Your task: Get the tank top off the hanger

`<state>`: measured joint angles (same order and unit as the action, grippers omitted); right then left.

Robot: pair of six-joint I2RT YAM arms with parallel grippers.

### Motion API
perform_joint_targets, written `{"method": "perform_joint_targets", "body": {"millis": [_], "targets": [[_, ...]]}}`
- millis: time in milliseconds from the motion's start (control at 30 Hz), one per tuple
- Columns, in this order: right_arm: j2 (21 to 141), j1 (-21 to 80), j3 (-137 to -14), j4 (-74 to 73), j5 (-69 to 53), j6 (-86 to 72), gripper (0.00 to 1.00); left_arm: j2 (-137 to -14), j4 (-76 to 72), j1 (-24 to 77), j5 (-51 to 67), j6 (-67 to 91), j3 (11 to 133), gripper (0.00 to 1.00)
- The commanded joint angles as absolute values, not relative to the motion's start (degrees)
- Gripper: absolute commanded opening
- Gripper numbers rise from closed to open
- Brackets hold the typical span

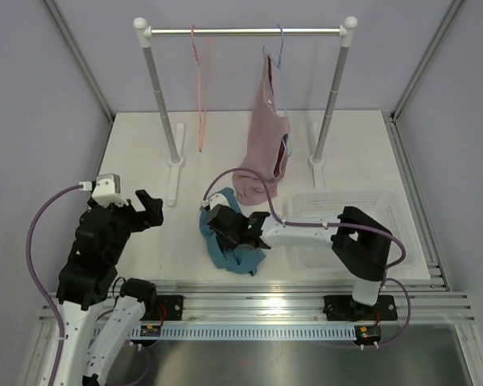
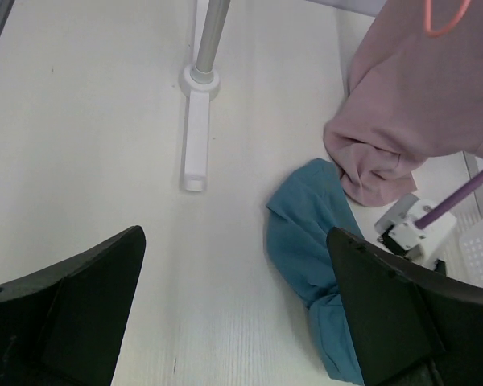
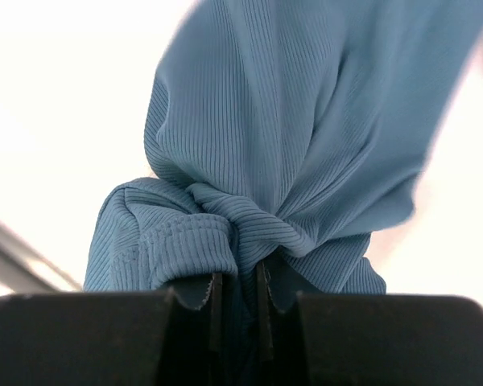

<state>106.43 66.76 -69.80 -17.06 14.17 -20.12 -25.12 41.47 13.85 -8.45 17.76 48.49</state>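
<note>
Hanging wide open on the left, the left gripper (image 1: 150, 209) holds nothing. The pink hanger (image 1: 200, 88) hangs bare on the rail (image 1: 241, 32). Right of it, the tank top (image 1: 225, 256) lies heaped on the table (image 1: 145, 145), a fold pinched in the closed right gripper (image 3: 240, 293). Soft, light and limp, it probably handles best by a bunched fold. It is teal and finely ribbed.

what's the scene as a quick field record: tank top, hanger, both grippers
thin pink wire hanger: empty, hooked on the metal rail
teal blue ribbed fabric tank top: off that hanger, bunched on the white table
right gripper: shut on the tank top's fabric
left gripper: open, holding nothing, left of the tank top
dusty pink tank top: hanging on the light blue hanger
</note>
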Motion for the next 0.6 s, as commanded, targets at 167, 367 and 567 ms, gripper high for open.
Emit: {"method": "perform_joint_targets", "body": {"millis": [167,367,567], "targets": [[84.4,67.4,-74.5,-23.5,18.0,-19.6,0.0,-22.5,37.4,13.3,-10.1,17.5,48.3,0.99],[72.5,67.4,-77.0,-31.3,22.1,-21.4,0.0,-22.1,37.7,13.2,-11.4,18.1,48.3,0.99],[63.7,67.4,-78.3,-43.7,29.9,-24.1,0.0,-21.6,38.0,13.2,-12.6,18.4,48.3,0.99]]}}
